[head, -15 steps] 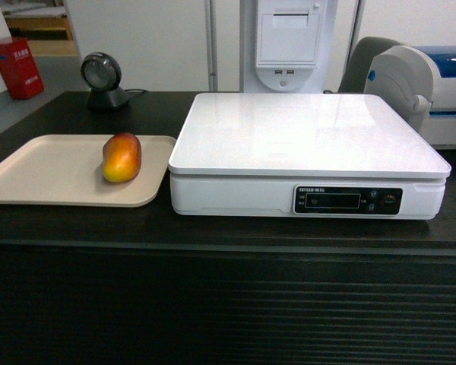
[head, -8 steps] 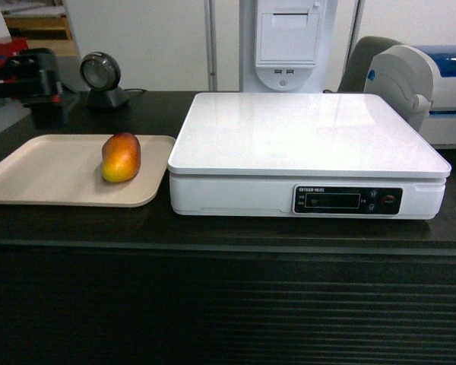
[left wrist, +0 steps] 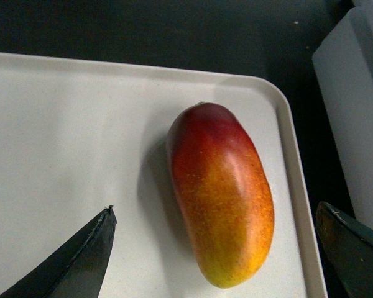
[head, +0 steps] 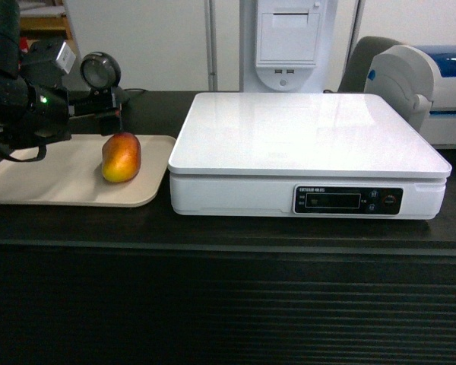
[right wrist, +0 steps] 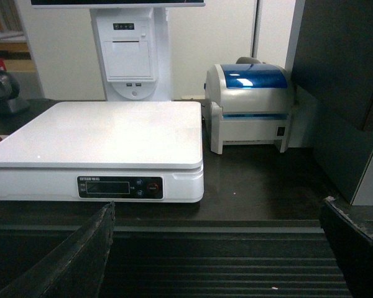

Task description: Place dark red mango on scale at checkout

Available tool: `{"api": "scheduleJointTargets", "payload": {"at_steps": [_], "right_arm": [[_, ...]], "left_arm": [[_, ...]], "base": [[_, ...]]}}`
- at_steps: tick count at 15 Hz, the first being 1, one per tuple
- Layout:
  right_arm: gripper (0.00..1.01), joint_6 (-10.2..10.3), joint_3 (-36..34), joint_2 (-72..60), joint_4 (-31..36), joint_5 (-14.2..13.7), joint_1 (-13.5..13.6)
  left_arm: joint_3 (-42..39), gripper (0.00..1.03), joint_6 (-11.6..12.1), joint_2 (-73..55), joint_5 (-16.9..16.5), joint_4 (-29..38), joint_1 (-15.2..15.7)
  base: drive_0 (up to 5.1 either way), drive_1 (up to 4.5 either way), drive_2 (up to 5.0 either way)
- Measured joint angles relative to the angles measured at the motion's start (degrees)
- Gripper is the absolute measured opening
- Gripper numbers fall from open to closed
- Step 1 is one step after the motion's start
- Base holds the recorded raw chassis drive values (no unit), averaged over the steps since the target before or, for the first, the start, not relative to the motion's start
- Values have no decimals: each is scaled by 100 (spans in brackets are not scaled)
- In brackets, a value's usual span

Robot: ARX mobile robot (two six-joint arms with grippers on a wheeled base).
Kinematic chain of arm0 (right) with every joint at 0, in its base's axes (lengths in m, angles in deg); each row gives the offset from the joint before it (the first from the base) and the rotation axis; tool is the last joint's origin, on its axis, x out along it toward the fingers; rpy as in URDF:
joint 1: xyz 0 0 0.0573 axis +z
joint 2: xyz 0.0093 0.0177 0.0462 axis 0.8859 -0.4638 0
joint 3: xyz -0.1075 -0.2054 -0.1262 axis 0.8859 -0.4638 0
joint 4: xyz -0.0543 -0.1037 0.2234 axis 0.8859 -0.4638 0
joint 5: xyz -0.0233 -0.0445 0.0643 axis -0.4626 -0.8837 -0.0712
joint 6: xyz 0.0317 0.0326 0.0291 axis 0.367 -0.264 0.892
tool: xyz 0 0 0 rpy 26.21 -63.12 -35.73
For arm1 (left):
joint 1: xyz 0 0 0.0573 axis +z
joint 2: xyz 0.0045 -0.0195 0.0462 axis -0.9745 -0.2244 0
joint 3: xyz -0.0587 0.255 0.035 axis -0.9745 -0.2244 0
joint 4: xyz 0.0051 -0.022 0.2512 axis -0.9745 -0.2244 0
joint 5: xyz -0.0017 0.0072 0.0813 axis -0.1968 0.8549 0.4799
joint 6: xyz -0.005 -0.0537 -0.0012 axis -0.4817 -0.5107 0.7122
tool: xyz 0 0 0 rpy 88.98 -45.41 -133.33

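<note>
The left tool (left wrist: 214, 248) hangs over the tray (head: 30, 179), jaws spread wide and holding nothing. In the left wrist view its two dark fingertips (left wrist: 81, 254) sit low at either side, and the mango (left wrist: 221, 192) lies between them and a little ahead, at about 12 o'clock. That spread looks deliberate: the gap is wider than the fruit, so the jaws can drop around it without knocking it.

The mango rests on its side near the tray's right edge, red end pointing away from the camera, yellow end toward it. From the head view it sits at about 9 o'clock from the scale (head: 308, 133), near it, with only the tray rim and a strip of counter (head: 228, 232) between. The left arm reaches in from about 10 o'clock, its bulk over the far left part of the tray, not touching the fruit.

The scale's glossy white plate is bare, so the placing is not yet done. This reads as the approach to the grasp. The fruit's long axis runs roughly along the tool's line of sight, so closing across the narrow middle seems the natural grip. The smooth, rounded skin could slip if pinched near an end.

The right tool (right wrist: 217, 248) is parked low in front of the counter, jaws wide apart and empty, facing the scale, well clear of the action.
</note>
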Motion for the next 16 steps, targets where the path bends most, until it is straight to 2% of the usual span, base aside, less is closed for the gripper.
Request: {"api": "scheduleJointTargets", "payload": {"at_steps": [4, 9, 13, 16], "right_arm": [[98, 0, 0, 0, -2, 0, 0], [98, 0, 0, 0, -2, 0, 0], [98, 0, 0, 0, -2, 0, 0], [98, 0, 0, 0, 0, 0, 0]], "left_arm": [[756, 98, -212, -590, -109, -634, 52], [1423, 98, -219, -909, -114, -1021, -20], [1709, 98, -146, -1292, 85, -1266, -144], [1908, 98, 44, -1591, 138, -1384, -164]], "base": [[0, 0, 0], [0, 0, 0], [0, 0, 0], [0, 0, 0]]}}
